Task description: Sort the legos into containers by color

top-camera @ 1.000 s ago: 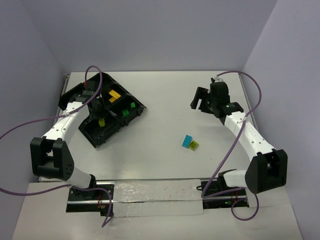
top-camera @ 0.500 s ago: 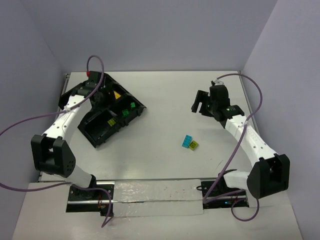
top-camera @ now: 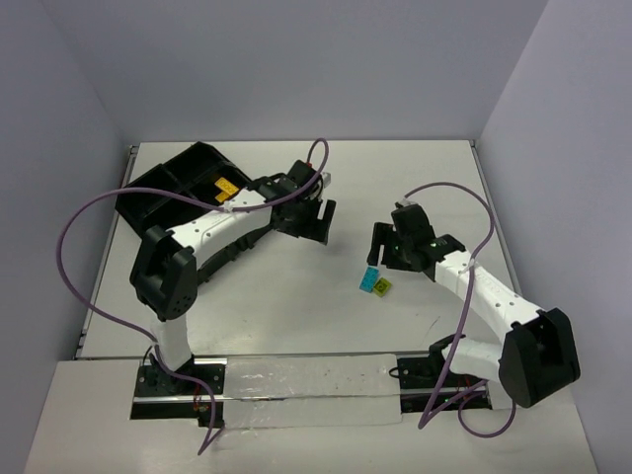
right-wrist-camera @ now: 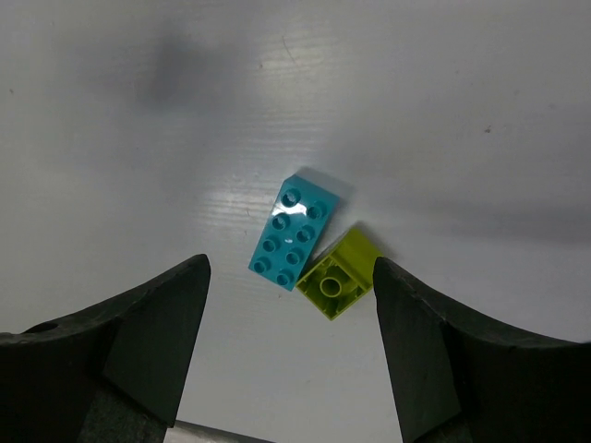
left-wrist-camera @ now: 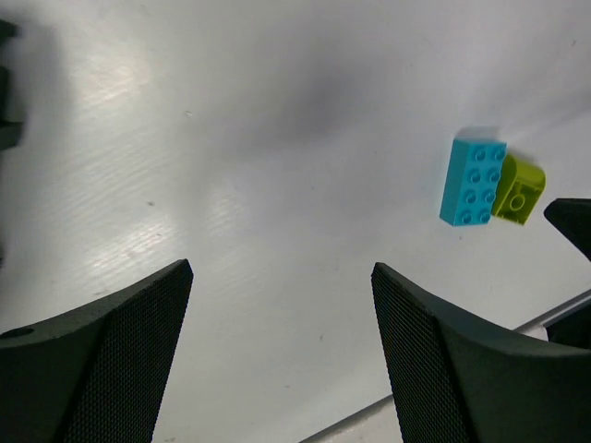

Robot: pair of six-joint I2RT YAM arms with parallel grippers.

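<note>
right gripper hangs open above a cyan brick touching a lime brick on its right. best to pinch the cyan one alone. left gripper, also open, holds nothing.

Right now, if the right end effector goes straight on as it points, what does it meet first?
Probably the cyan brick, centred ahead of the open right end effector, with the lime brick touching its side; how far off is unclear.
</note>
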